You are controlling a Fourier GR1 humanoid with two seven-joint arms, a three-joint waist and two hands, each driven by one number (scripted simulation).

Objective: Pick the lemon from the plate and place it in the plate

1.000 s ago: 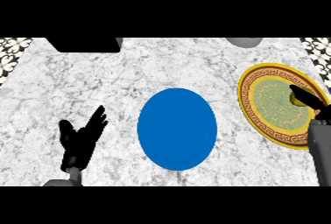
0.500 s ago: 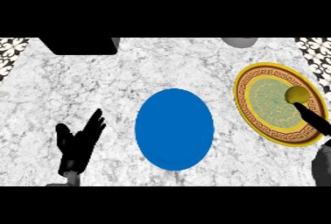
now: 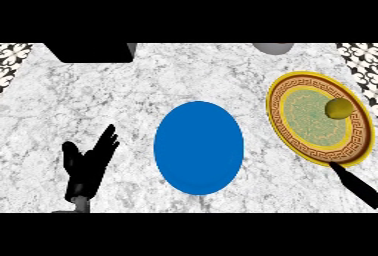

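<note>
A yellow lemon (image 3: 339,108) lies on the right side of the gold-rimmed patterned plate (image 3: 291,131) at the right of the counter. A plain blue plate (image 3: 198,146) sits in the middle with nothing on it. Only straight black fingers of my right hand (image 3: 357,185) show at the lower right edge, just below the patterned plate's near rim and well apart from the lemon. My left hand (image 3: 88,165) rests open at the lower left, fingers up, left of the blue plate.
A black box-like object (image 3: 90,52) stands at the back left of the marble counter. A grey rounded object (image 3: 274,48) sits at the back edge, right of centre. Patterned tiles (image 3: 13,62) border both far corners.
My right hand has drawn back from over the patterned plate toward the lower right edge, uncovering the lemon. The whole view has shifted slightly leftward. My left hand keeps its pose.
</note>
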